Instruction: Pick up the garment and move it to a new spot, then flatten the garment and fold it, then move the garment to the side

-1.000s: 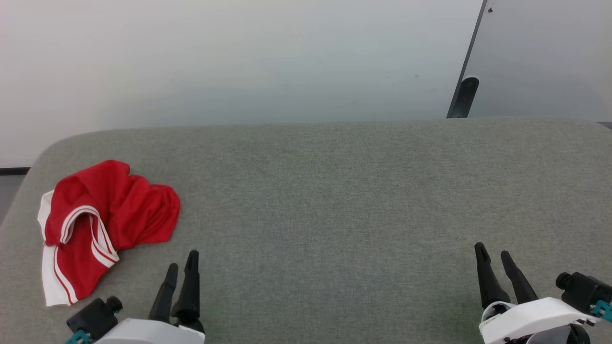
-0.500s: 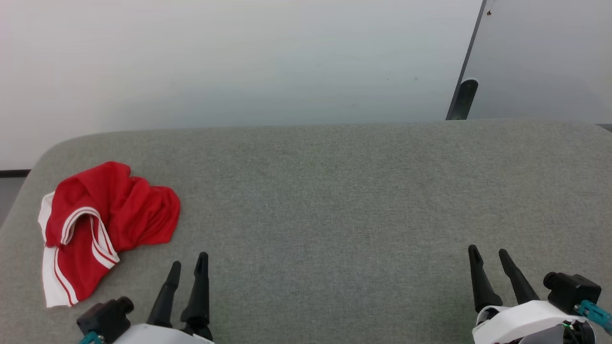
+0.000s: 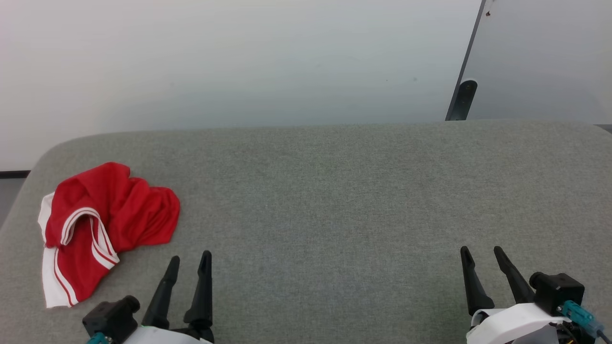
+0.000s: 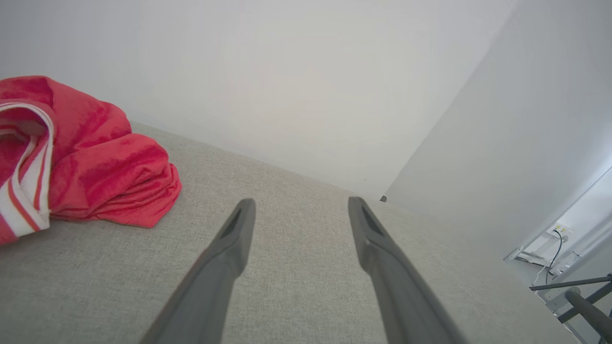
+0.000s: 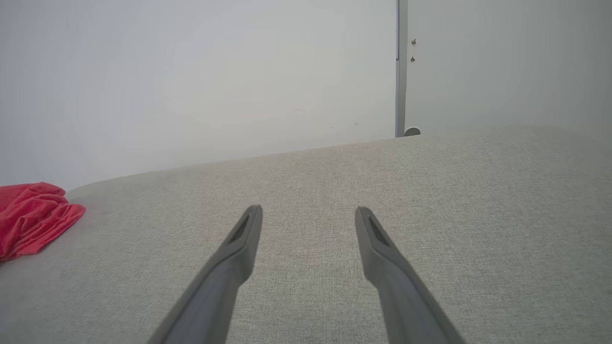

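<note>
1. The grey table (image 3: 334, 191) sits a touch lower in the head view than a second ago. The wall behind it slid down with it, so the camera tipped and the table did not move.
2. The shirt (image 3: 110, 215) lies in a crumpled heap near the table's left end, red with white striped trim showing. Its folds have the same shape as a second ago, so nothing has touched it. The printed number is hidden.
3. The left claw (image 3: 190, 255) has its fingers spread with nothing between them. Over the last second it has drifted a little to the right in the head view, which brings it no nearer the shirt. The shirt is near it, ahead and to its left, with bare table between them.
4. The right claw (image 3: 480, 248) is also spread and empty. It has edged slightly inward, toward the middle of the table, and is well apart from the shirt.
5. I judge the first step, the pick-up, as not yet begun, since both arms seem to be only settling. The left claw looks better placed to grasp and would need to swing left and reach forward onto the heap.
</note>
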Robot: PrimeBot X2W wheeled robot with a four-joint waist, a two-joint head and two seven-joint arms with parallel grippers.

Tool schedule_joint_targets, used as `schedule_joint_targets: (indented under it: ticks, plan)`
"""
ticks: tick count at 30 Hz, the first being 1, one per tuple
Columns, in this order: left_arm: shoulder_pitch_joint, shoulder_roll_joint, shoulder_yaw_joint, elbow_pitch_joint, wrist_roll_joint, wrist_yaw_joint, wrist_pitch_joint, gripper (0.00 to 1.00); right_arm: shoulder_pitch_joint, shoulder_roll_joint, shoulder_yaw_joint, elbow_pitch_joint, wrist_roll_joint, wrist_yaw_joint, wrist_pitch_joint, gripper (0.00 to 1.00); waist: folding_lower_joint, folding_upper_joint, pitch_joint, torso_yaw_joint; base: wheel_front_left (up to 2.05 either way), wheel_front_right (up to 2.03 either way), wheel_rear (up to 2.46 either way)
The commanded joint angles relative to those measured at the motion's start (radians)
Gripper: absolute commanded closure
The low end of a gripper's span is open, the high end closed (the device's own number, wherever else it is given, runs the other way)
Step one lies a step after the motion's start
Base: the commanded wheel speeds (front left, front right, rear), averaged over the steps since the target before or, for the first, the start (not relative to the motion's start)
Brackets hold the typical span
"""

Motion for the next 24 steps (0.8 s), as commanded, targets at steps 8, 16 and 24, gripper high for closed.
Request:
schedule_joint_targets:
  ticks: [8,16,24]
  plan:
    - [0.012,0.004,-0.01,-0.023,0.069,-0.004,-0.024,0.0,-0.024,0.001,0.007,-0.001,-0.091,0.001,-0.026,0.0,0.0,0.0,0.001,-0.001,0.0,0.0,0.0]
    - [0.021,0.011,-0.017,-0.036,0.124,-0.004,-0.042,0.0,-0.023,0.001,0.012,0.0,-0.167,0.001,-0.044,0.0,0.0,0.0,0.0,-0.001,0.0,0.0,0.0]
    - [0.032,0.003,-0.009,-0.041,0.184,-0.004,-0.058,0.0,-0.02,0.001,0.02,0.003,-0.236,0.001,-0.06,0.0,0.0,0.0,-0.005,0.002,0.0,0.0,0.0]
